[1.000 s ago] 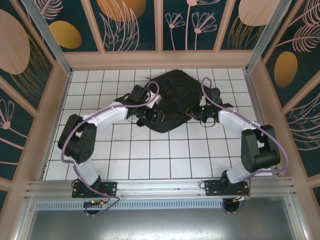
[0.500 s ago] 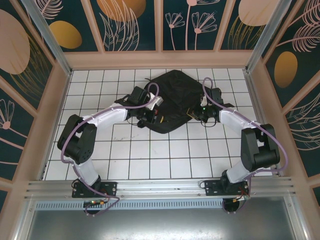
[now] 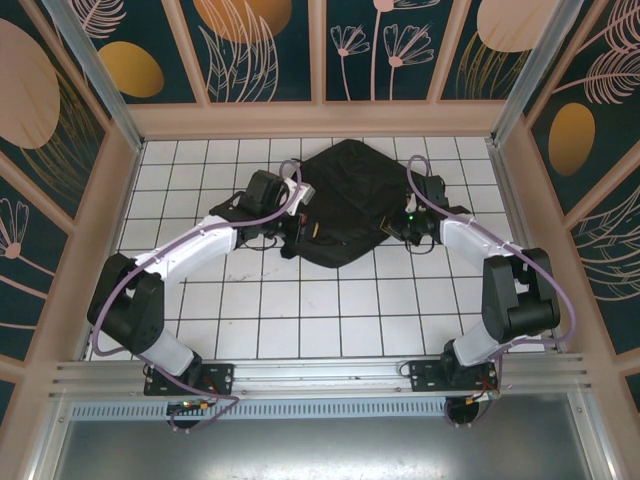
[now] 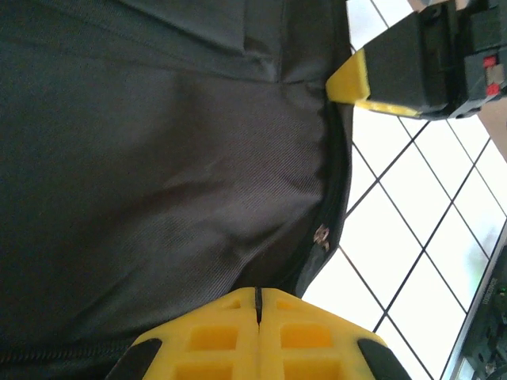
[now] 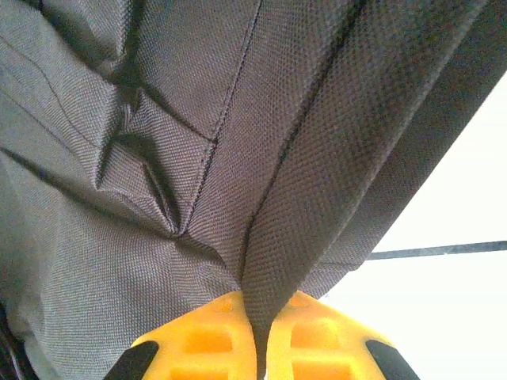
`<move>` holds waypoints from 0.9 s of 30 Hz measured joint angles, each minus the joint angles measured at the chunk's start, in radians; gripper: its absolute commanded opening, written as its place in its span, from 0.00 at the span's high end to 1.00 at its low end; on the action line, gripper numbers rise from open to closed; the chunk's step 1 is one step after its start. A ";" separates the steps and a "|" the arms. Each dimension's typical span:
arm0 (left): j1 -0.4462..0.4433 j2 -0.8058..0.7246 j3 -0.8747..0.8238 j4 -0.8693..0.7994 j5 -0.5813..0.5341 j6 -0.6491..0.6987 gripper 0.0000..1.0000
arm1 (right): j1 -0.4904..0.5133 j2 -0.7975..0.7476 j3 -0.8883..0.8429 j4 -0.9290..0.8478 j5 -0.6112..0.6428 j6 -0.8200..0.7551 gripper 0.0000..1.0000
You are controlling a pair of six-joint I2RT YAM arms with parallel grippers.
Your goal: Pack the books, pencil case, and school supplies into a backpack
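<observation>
- Toward the far middle of the white tiled surface lies the backpack, flat and black.
- Wooden rim boxes the surface on the left, far and right sides. The backpack's far edge sits near the far rim, with some tile between.
- Open tiles: a wide band between the backpack and the arm bases, and a broad patch on the left. The strip on the right is narrower.
- Backpack outline reads like a diamond from above, with one corner pointing toward the arm bases. It is about as wide as it is deep, so the long axis is unclear. Cannot tell which end is the top.
- Left end effector is at the backpack's near-left edge. In the left wrist view its yellow fingers are pressed together. Fabric sits just above them; cannot tell if any is caught.
- Same view: a zipped edge runs down the bag's side, with a small metal zip pull over the tiles.
- Right end effector is at the near-right edge. Its fingers are closed, pinching a fold of backpack fabric that rises from between them.
- The two end effectors are well apart, one on each side of the near corner.
</observation>
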 measured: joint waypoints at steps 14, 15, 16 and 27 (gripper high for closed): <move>0.000 0.115 0.049 0.032 0.046 -0.036 0.35 | 0.003 0.000 0.016 -0.021 0.016 -0.021 0.93; 0.000 0.121 0.053 0.033 0.057 -0.040 0.33 | 0.003 0.000 0.016 -0.021 0.016 -0.021 0.92; 0.000 0.122 0.053 0.034 0.064 -0.041 0.33 | 0.003 0.000 0.016 -0.021 0.016 -0.021 0.92; 0.000 0.214 0.099 -0.023 0.113 -0.035 0.38 | 0.003 0.011 0.022 -0.023 0.011 -0.021 0.92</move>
